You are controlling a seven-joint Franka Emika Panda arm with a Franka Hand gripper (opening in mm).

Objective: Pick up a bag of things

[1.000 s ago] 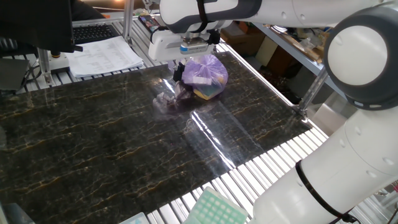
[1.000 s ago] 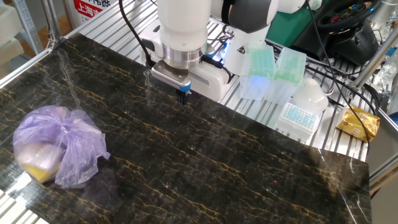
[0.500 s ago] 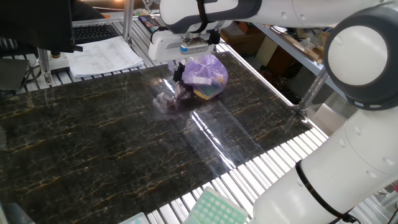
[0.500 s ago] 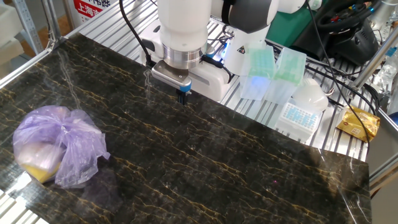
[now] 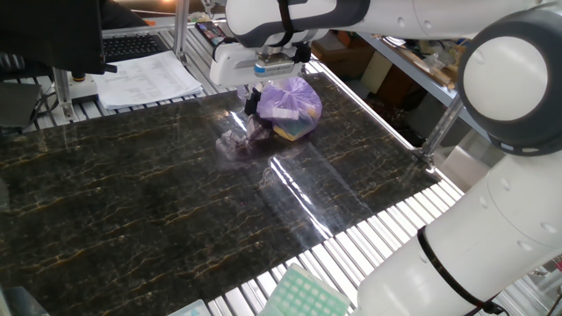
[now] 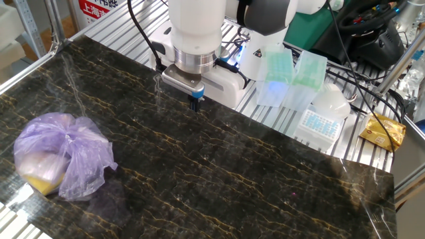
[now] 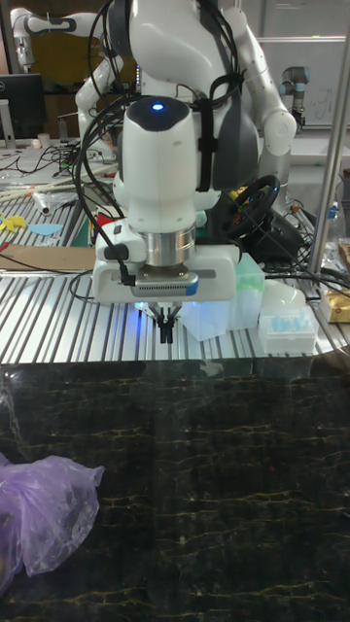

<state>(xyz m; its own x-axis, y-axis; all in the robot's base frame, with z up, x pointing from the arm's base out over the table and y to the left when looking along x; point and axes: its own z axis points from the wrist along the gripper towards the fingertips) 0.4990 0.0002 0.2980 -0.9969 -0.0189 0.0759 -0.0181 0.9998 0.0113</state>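
Lilac plastic, thin and crinkly, makes the bag of things (image 6: 58, 161) soft, light, lumpy; its gathered neck looks the best hold. It lies near the desk (image 6: 219, 179) edge. The claw (image 6: 194, 101), well apart, hangs closed, holding nothing.

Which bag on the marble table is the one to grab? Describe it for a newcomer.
On the dark marble table, look far from the arm's base, near the table's edge. There sits the bag of things, alone: a lumpy, translucent lilac plastic bag, knotted on top, with yellow and white showing through.
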